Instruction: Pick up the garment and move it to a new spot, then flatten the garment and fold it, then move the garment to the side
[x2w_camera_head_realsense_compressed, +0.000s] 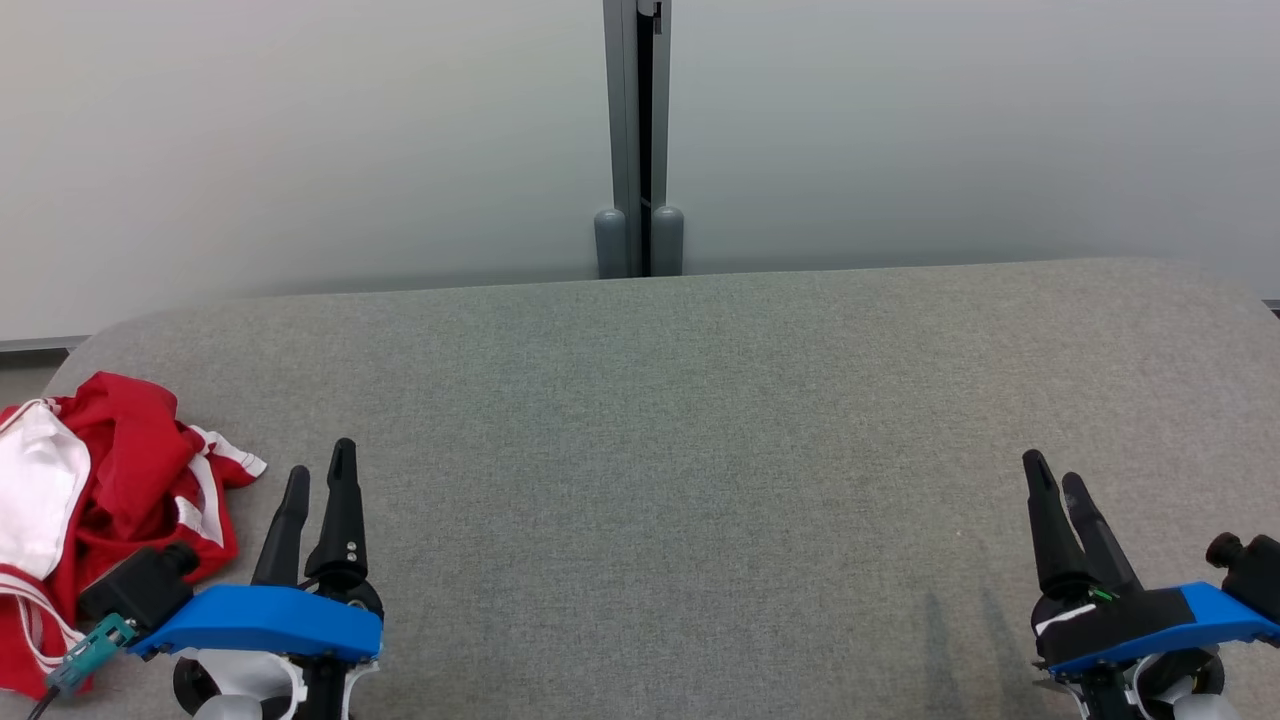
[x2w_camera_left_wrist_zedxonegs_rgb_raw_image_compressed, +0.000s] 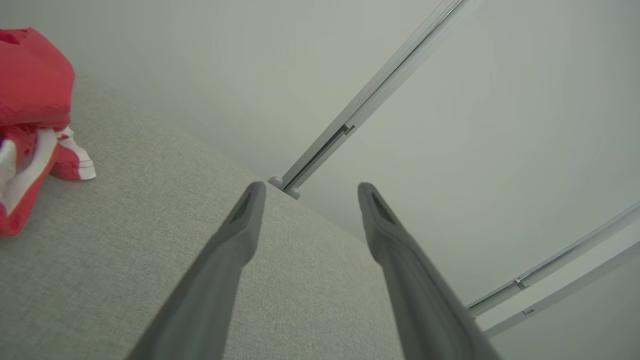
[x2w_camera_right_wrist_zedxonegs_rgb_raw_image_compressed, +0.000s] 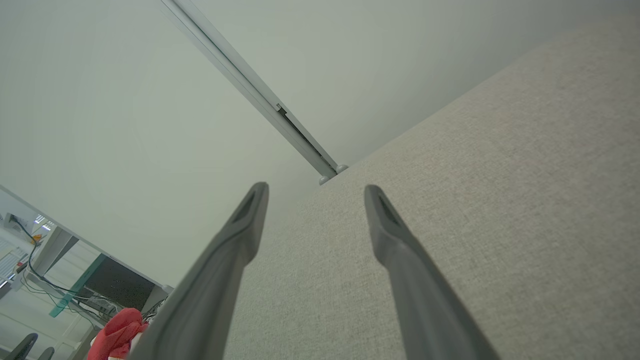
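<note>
The garment (x2w_camera_head_realsense_compressed: 130, 450), a crumpled red heap with white panels and white striped trim, lies at the near left corner of the grey fabric tabletop (x2w_camera_head_realsense_compressed: 700, 400), up against its left edge. Part of it runs out of the head view, so its full outline cannot be told. As far as it shows, the bundle stretches roughly from the near edge toward the far one, with no clean long axis to line up on.

The left jaws stand wide and empty above the near edge, their dark fingers (x2w_camera_head_realsense_compressed: 343, 500) pointing at the far edge. The garment sits just beside them on their left, not ahead. In the left wrist view the red cloth (x2w_camera_left_wrist_zedxonegs_rgb_raw_image_compressed: 30, 85) hangs at the left margin while the jaws aim at bare tabletop.

The right jaws, equally wide and empty, are at the near right corner, well apart from the heap, which appears small and distant (x2w_camera_right_wrist_zedxonegs_rgb_raw_image_compressed: 117, 332) in the right wrist view.

The left arm is plainly nearer. The pick-up likely calls for it to swing leftward and tip down onto the nearest raised fold.
</note>
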